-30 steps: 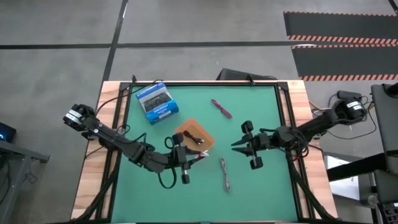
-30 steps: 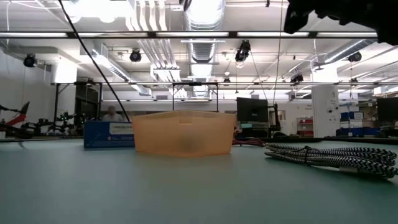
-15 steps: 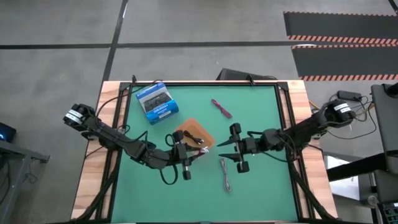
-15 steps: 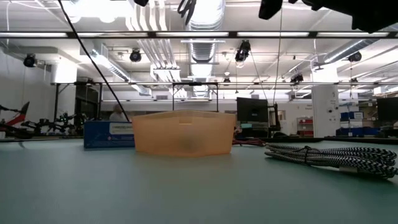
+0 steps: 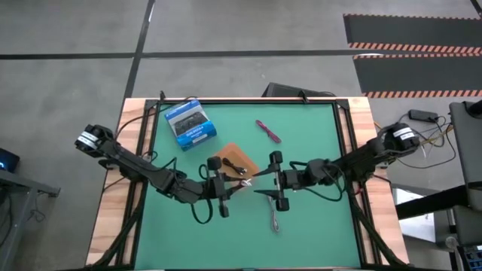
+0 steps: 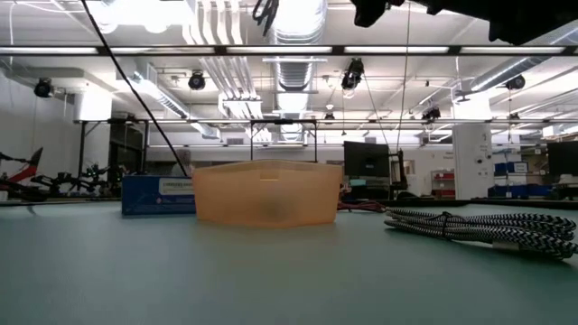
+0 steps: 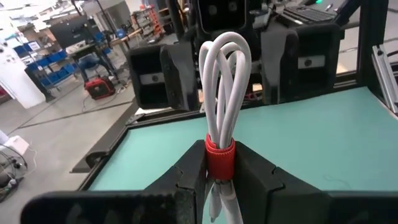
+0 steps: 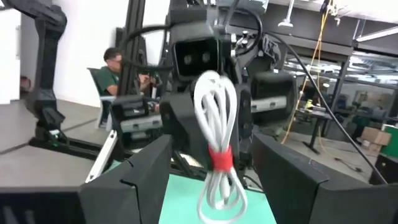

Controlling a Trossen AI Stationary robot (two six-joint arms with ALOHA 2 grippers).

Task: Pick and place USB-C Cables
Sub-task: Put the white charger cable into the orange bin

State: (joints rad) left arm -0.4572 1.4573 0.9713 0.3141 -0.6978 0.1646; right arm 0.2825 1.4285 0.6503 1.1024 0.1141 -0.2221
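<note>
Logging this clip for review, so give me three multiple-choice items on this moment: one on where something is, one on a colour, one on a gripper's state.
1. Where does the grey cable lie?
A. in the orange tray
B. on the green mat, nearer the front edge than the tray
C. on the blue box

2. What colour is the band round the white cable?
A. red
B. blue
C. green

3. How is the left gripper?
A. open above the tray
B. shut on the white cable
C. shut on the grey cable

Answers:
1. B: the high view shows it on the bare mat, apart from the tray.
2. A: the left wrist view shows a red band between the fingers.
3. B: the fingers press the band from both sides, while the right gripper stands open, one finger on each side of the cable's loops.
</note>
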